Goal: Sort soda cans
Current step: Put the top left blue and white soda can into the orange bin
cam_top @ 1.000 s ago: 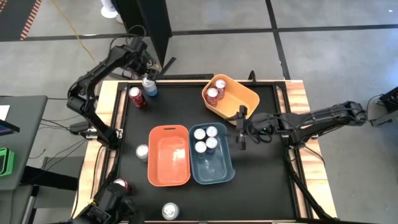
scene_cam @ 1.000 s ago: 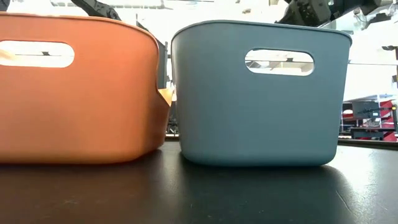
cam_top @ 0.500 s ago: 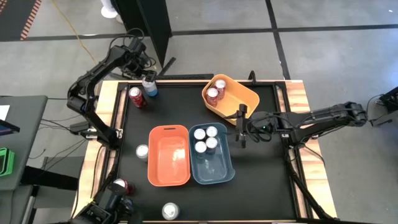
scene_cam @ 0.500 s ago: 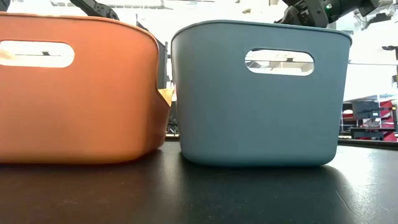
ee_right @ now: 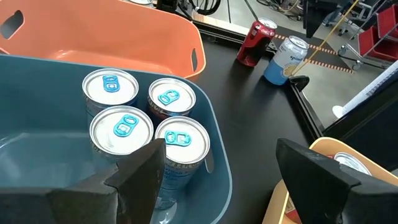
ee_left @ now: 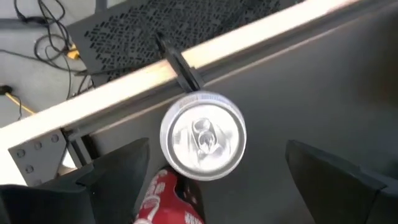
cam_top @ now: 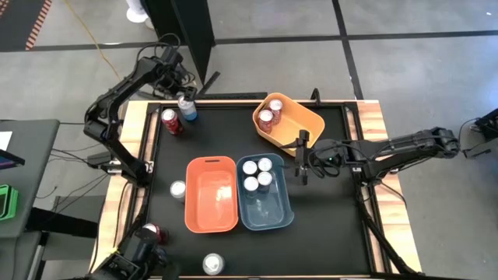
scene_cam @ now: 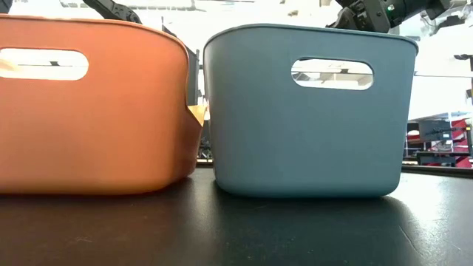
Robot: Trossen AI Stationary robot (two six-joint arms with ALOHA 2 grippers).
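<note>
Your left gripper [cam_top: 180, 92] sits at the table's [cam_top: 327, 233] far left corner, right over the blue can [cam_top: 187, 108], which stands upright beside the far edge rail. In the left wrist view its fingers [ee_left: 106, 180] stand wide apart on either side of that can's silver top [ee_left: 203, 135], not touching it. A red can [cam_top: 170, 121] stands just beside the blue one, toward the left edge, so room there is tight.

Your right gripper [cam_top: 303, 159] hangs between the yellow bin [cam_top: 310, 124] and the blue bin [cam_top: 272, 214], fingers spread and holding nothing. You have bare tabletop to the right of the blue bin and along the near right side.

Four silver-topped cans [ee_right: 143, 124] are packed together in the blue bin's far end; its near end is free. The orange bin [cam_top: 210, 222] touches the blue bin's left side. Two red cans [cam_top: 269, 111] lie in the yellow bin.

Loose cans: one silver [cam_top: 178, 189] left of the orange bin, one silver [cam_top: 212, 263] at the near edge, one red [cam_top: 151, 231] at the near left edge.
</note>
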